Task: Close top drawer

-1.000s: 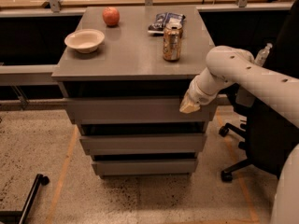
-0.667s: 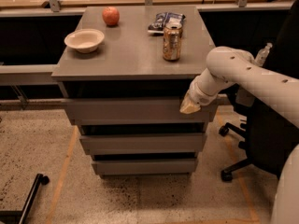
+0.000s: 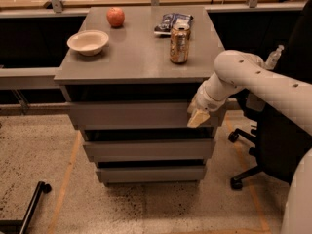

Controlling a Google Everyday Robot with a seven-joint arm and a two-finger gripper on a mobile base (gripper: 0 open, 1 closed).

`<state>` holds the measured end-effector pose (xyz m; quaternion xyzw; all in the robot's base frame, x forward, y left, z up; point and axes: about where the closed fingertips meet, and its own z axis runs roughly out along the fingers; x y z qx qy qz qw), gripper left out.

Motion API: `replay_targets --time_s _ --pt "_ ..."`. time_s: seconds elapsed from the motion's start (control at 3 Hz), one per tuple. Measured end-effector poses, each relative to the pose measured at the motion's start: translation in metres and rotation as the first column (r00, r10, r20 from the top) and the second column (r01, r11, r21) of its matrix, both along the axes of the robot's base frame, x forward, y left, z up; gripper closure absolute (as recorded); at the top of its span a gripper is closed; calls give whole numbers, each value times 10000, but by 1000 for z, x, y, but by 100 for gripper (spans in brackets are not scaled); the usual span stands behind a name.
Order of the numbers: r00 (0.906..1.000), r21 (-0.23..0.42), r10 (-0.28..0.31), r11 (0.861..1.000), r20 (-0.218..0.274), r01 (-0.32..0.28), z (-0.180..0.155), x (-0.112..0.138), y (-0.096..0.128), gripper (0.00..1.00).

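Note:
The top drawer [image 3: 131,114] is the uppermost of three grey drawers in the cabinet. Its flat front stands out a little past the cabinet's top, with a dark gap above it. My gripper [image 3: 198,116] is at the right end of that drawer front, its pale tip against the front face. My white arm [image 3: 253,79] comes in from the right.
On the cabinet top [image 3: 141,48] stand a white bowl [image 3: 88,42], a red apple [image 3: 115,16], a drink can [image 3: 179,43] and a snack bag [image 3: 171,22]. An office chair [image 3: 273,145] stands to the right. A black bar [image 3: 29,206] lies on the floor at the lower left.

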<state>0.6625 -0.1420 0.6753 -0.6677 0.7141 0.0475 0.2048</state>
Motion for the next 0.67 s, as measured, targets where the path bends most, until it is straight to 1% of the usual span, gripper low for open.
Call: replay_targets --time_s 0.33,0.67 --pt "10000 2 23 10000 -36 -23 -2 -4 1 0" --pt "10000 1 23 10000 -37 -23 -2 -7 1 0"
